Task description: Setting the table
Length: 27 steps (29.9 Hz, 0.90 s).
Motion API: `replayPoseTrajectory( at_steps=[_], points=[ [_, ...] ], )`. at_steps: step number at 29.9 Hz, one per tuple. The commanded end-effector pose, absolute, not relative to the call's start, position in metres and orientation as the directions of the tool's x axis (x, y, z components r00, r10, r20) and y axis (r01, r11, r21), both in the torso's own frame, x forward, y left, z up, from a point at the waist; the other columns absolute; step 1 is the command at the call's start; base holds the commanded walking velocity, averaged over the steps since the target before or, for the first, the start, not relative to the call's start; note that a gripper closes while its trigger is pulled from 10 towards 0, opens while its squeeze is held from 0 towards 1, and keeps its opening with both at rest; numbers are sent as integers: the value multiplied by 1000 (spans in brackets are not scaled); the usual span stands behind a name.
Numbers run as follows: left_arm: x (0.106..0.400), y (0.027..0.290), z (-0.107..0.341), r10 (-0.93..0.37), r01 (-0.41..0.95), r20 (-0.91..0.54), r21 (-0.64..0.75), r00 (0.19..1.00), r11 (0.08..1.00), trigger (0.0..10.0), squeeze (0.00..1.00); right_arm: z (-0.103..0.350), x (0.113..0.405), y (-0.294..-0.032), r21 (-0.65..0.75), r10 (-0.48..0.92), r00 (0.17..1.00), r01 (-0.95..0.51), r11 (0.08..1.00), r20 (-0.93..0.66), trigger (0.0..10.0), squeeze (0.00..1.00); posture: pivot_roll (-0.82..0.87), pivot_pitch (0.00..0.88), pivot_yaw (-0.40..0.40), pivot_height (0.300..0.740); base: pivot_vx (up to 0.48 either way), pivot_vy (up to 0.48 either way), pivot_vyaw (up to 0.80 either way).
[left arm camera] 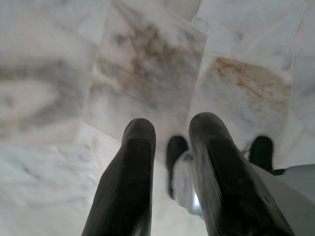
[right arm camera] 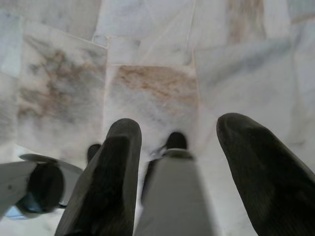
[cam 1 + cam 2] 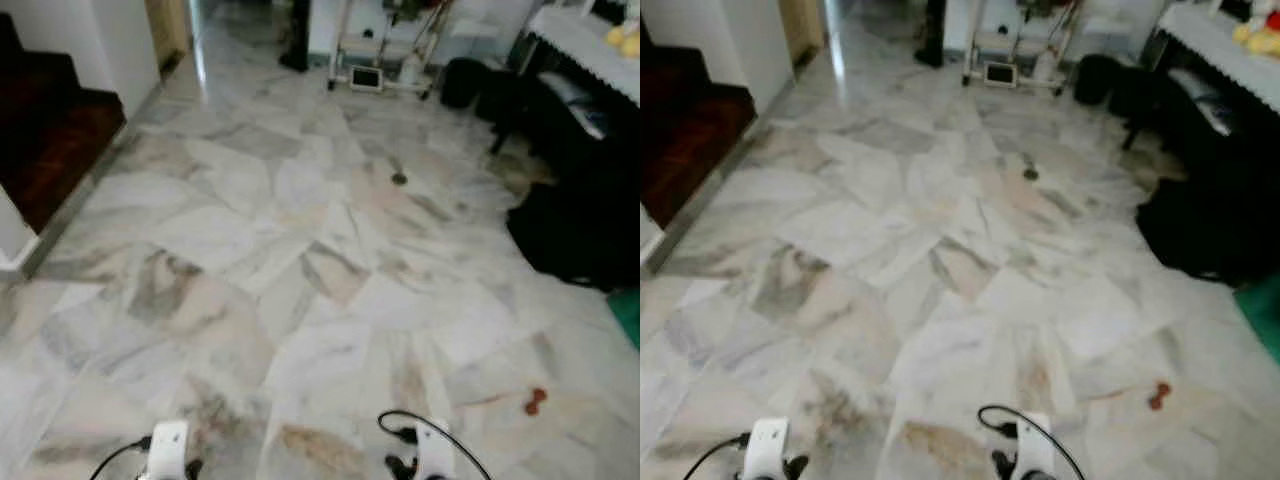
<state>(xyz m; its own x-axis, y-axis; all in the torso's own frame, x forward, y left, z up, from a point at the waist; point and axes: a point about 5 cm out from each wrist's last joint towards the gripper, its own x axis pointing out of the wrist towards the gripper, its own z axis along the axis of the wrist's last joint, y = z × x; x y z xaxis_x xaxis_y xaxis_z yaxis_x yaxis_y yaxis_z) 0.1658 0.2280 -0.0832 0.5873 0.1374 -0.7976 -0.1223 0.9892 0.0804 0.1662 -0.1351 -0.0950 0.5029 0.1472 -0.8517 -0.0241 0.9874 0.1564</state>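
Setting the table has not started, as far as you can judge: both grippers are empty and no tableware shows.

1. Stairs [image 3: 45, 130]: dark, at far left beside a white wall.
2. Left gripper [image 1: 170, 147]: fingers apart, nothing between them, hanging over the floor [image 3: 260, 230]. Its arm [image 3: 167, 450] shows at the bottom edge.
3. Cart [image 3: 385, 55]: near the far wall, well away.
4. Right gripper [image 2: 179, 147]: fingers wide apart, empty, also over bare marble.
5. Red object [image 3: 536, 401]: small, on the floor to the right; you cannot tell what it is.
6. Table [image 3: 590, 45]: at far right, white cloth, with yellow items [image 3: 625, 40] on it, too blurred to name.

Remaining, in all likelihood: walk to the table, find the tableware, lay it out.
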Motion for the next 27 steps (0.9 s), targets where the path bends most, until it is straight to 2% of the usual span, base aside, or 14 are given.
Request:
replayPoseTrajectory(
  at_steps=[1,27],
  points=[
    [172,219,-82,116,-115,-786,58,607,992,10000,0,-95,166,-148,126,116,502,-13,992,-857,10000,0,99,0,-92,740,0,0,-587],
    [172,216,-83,105,-80,-794,71,598,994,10000,0,-95,166,-147,128,122,499,-21,991,-858,10000,0,99,0,-90,740,0,0,-587]
  ],
)
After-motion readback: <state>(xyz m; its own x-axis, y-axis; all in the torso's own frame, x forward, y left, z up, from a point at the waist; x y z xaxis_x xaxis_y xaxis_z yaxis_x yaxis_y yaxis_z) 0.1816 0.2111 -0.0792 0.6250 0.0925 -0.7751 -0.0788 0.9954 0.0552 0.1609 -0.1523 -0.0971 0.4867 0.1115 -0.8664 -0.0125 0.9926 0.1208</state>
